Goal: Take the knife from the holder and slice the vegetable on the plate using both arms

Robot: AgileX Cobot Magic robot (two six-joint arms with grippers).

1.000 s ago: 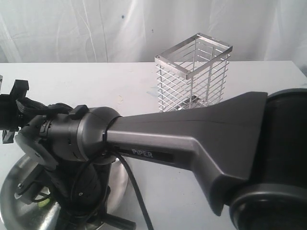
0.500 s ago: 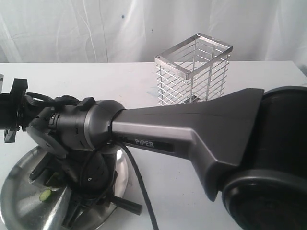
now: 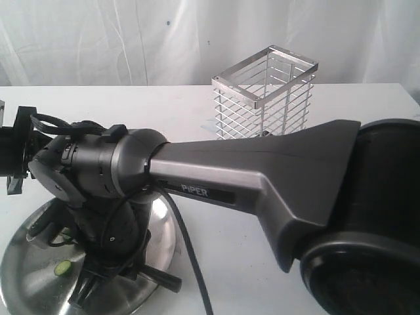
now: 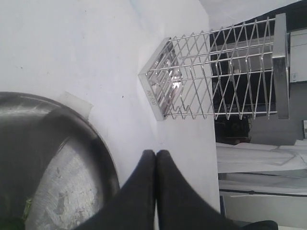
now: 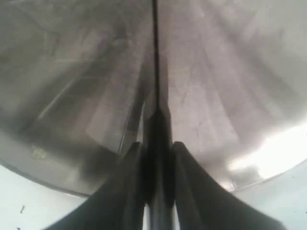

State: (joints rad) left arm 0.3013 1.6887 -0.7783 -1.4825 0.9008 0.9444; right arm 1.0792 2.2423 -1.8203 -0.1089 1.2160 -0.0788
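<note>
The steel plate [image 3: 26, 285] lies at the near left of the table. A pale green slice of the vegetable [image 3: 63, 267] rests on it, and a scrap of green [image 4: 26, 211] shows in the left wrist view. My right gripper [image 5: 156, 148] is shut on the knife's black handle [image 5: 156, 127], with the thin blade [image 5: 155, 48] pointing out over the plate [image 5: 72, 72]. In the exterior view the right wrist [image 3: 98, 170] hides the knife. My left gripper [image 4: 156, 154] is shut and empty, beside the plate's rim [image 4: 108, 163]. The holder [image 3: 264, 102] stands empty behind.
The right arm's grey PiPER link [image 3: 262, 177] crosses the middle of the exterior view and hides much of the table. Black parts of the left arm [image 3: 16, 154] sit at the left edge. A white curtain hangs behind the table.
The right wrist has risen from low over the plate and shifted a little sideways. The pale green slice now lies uncovered on the plate. The left gripper stays shut.
</note>
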